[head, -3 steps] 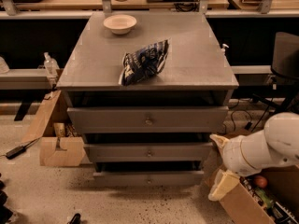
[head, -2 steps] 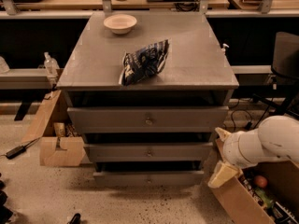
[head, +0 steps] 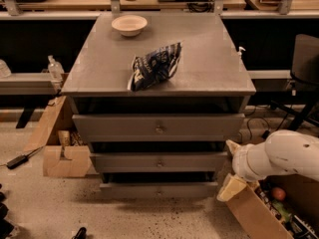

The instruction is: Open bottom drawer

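Gripper (head: 231, 167) hovers at four o'clock, just right of the bottom drawer (head: 149, 189), fingers (head: 228, 188) spread and empty, poised to reach across it.

White, rounded robot arm (head: 291, 153): enters low from the right edge, reaching leftward. Cream-tipped two-finger gripper (head: 232, 167): at the arm's left end, fingers (head: 229, 188) spread apart, one above the other.

Tool (head: 230, 167), spread wide, hangs just R of bottom drawer (head: 158, 189).
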{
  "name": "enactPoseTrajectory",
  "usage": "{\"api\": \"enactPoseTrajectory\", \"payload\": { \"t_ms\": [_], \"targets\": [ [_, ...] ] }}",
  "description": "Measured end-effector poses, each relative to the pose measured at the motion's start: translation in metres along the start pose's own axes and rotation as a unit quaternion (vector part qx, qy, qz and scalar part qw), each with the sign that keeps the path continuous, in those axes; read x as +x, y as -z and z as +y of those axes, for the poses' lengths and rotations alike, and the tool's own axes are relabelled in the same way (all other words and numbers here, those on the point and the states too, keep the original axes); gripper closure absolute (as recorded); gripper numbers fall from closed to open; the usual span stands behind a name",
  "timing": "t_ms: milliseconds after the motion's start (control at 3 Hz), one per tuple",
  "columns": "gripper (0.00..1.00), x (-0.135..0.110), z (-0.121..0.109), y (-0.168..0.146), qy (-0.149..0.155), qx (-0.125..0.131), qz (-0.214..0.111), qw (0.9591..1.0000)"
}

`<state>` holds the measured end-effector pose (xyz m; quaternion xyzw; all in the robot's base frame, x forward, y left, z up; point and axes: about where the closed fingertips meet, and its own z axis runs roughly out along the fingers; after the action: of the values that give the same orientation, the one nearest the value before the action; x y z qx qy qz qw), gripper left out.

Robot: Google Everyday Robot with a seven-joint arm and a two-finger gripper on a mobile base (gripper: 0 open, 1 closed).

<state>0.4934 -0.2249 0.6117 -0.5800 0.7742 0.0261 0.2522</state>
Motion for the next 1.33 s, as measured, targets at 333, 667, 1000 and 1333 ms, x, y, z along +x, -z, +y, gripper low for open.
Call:
{"api": "enactPoseTrajectory", "payload": {
  "t_ms": [333,667,1000,1333],
  "targets": [
    [0.00,0.024,0.022,-0.046,-0.011,-0.009,-0.014,0.9998],
    [0.00,0.060,0.038,-0.095,-0.018,0.012,-0.022,0.9995],
    [0.00,0.094,0.041,-0.133,-0.019,0.037,-0.034,0.9985],
    [0.00,0.125,0.040,-0.172,-0.004,0.052,-0.033,0.9981]
  ]
}}
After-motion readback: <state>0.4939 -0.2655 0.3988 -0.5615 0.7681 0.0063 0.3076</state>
